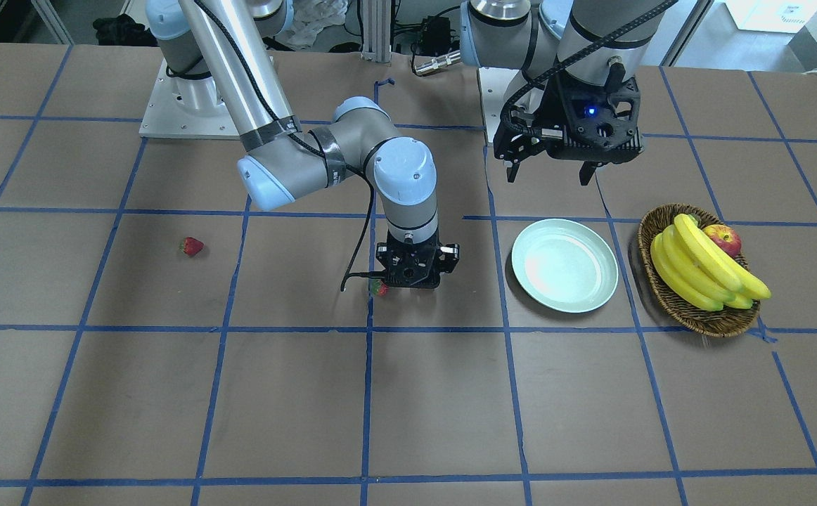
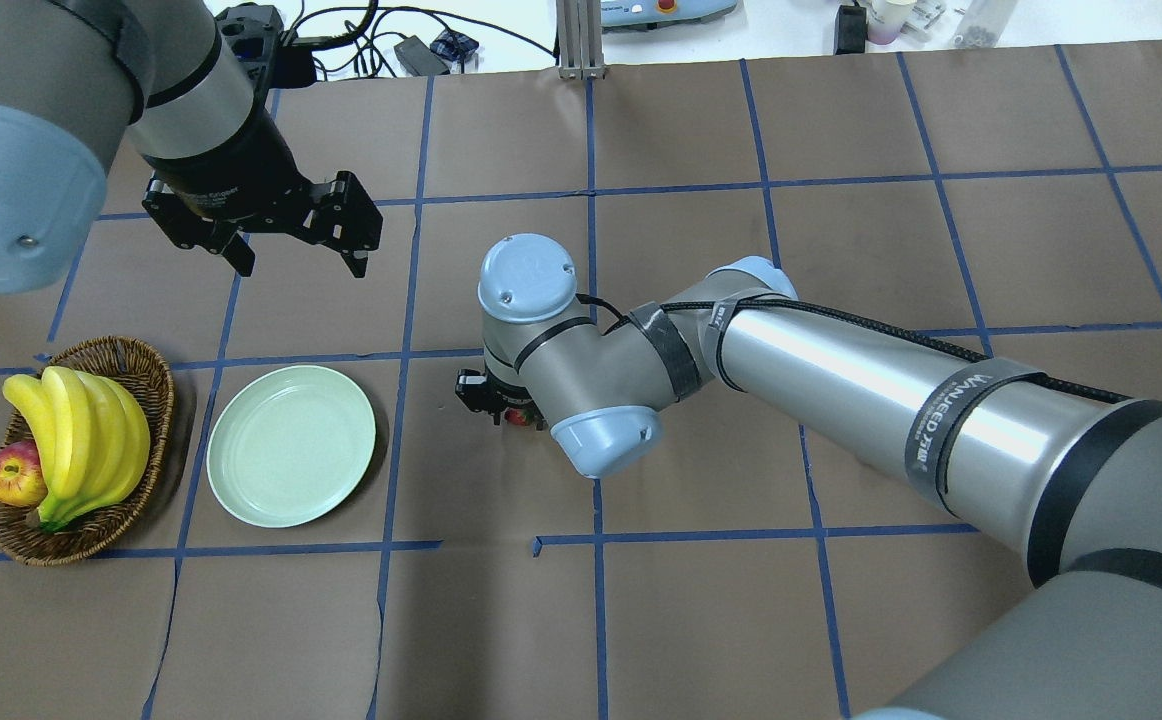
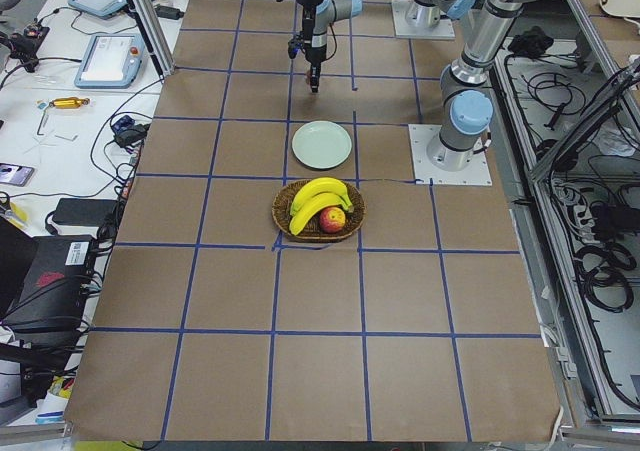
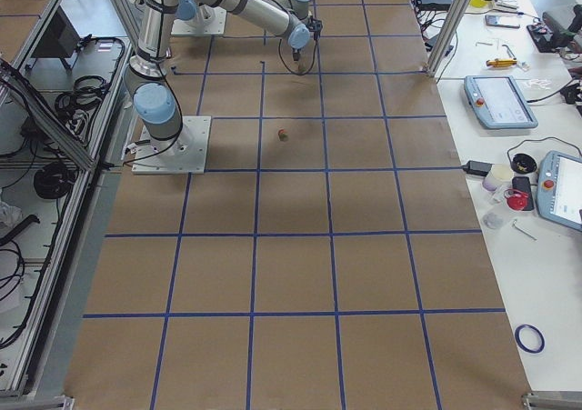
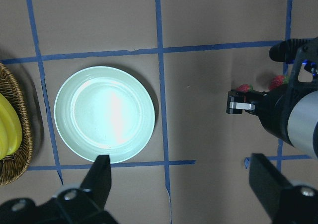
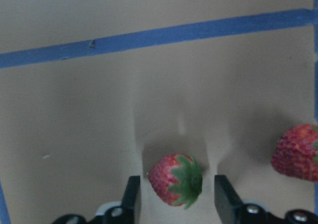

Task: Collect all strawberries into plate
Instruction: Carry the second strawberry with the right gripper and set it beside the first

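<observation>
Brown-papered, the counter [image 1: 408, 407] is carrying a strawberry [image 6: 174, 179] about midway between its robot-side and operator-side edges, and the partly open right gripper [image 6: 177, 194] is straddling it, likely needing a gentle, centred close, while the berry is lying sideways, long axis roughly spanning finger to finger, cap turned toward the neighbouring strawberry [image 6: 298, 152].

Strawberry [image 6: 175, 179] between the jaws of the right gripper [image 6: 176, 184]: red, green cap. Finish of right gripper and left gripper [image 2: 299, 267]: black. Plate [image 1: 595, 299]: pale mint green, glossy. Table covering [image 1: 436, 400]: brown, blue tape grid. Basket [image 1: 668, 299]: brown wicker weave. Bananas [image 1: 697, 263]: yellow. Apple [image 1: 723, 237]: red-yellow. Arm joint caps [image 2: 524, 275]: pale blue.
</observation>
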